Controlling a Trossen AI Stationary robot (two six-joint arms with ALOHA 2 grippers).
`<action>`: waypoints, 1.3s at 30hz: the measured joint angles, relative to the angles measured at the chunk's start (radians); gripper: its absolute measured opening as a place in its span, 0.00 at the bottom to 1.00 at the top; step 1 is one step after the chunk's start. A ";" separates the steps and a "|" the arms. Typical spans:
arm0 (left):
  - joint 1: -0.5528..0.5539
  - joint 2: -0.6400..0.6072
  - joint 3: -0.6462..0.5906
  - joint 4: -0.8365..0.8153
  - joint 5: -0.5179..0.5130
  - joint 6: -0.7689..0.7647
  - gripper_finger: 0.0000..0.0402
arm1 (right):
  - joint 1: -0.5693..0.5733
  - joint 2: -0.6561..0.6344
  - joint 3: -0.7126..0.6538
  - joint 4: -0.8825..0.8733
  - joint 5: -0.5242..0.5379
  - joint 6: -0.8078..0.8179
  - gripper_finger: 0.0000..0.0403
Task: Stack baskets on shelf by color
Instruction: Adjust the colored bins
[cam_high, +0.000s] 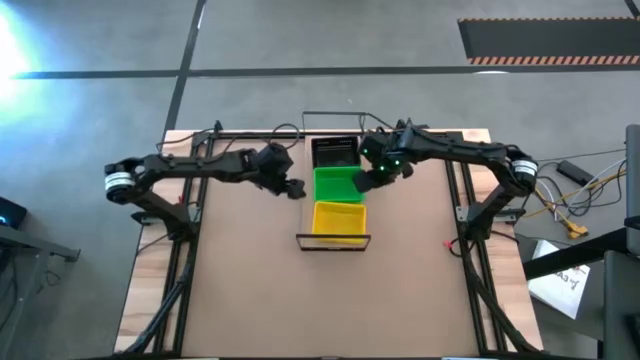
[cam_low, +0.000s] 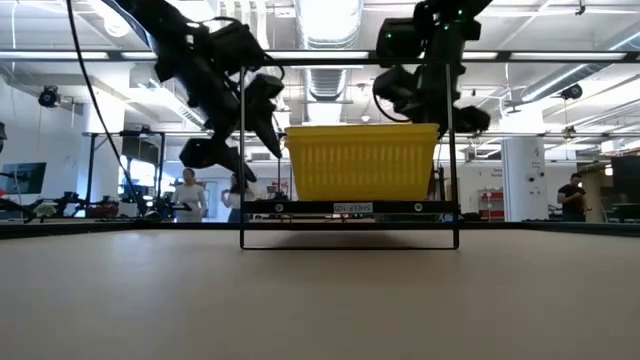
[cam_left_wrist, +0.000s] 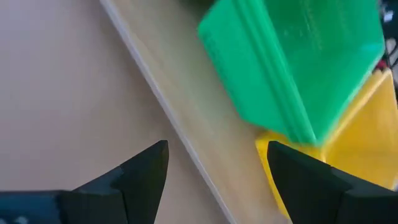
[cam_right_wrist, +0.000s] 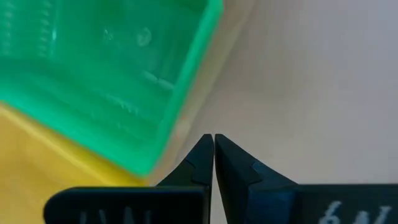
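Observation:
On the narrow light-wood shelf (cam_high: 333, 240) stand a black basket (cam_high: 334, 152) at the far end, a green basket (cam_high: 337, 184) in the middle and a yellow basket (cam_high: 339, 221) at the near end. The low view shows only the yellow basket (cam_low: 362, 160), resting on the shelf (cam_low: 350, 209). My left gripper (cam_high: 296, 189) hovers open just left of the green basket (cam_left_wrist: 292, 68); its fingers (cam_left_wrist: 217, 180) hold nothing. My right gripper (cam_high: 364, 184) hangs shut just right of the green basket (cam_right_wrist: 106, 74), clear of it.
The shelf's thin black wire frame (cam_low: 243, 150) rises at its ends. Brown tabletop (cam_high: 250, 290) lies free on both sides and toward the near edge. Cables and papers (cam_high: 570, 270) lie beyond the right edge. People stand in the room behind.

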 joint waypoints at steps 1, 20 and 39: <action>0.004 0.009 -0.001 0.022 -0.009 0.003 0.64 | -0.003 0.006 -0.002 0.021 0.002 0.005 0.02; -0.026 0.025 0.012 0.157 0.043 -0.004 0.64 | 0.046 0.036 -0.003 0.034 -0.068 0.010 0.02; 0.178 0.139 0.159 0.028 -0.120 0.156 0.64 | -0.310 0.138 -0.003 0.322 -0.017 -0.122 0.02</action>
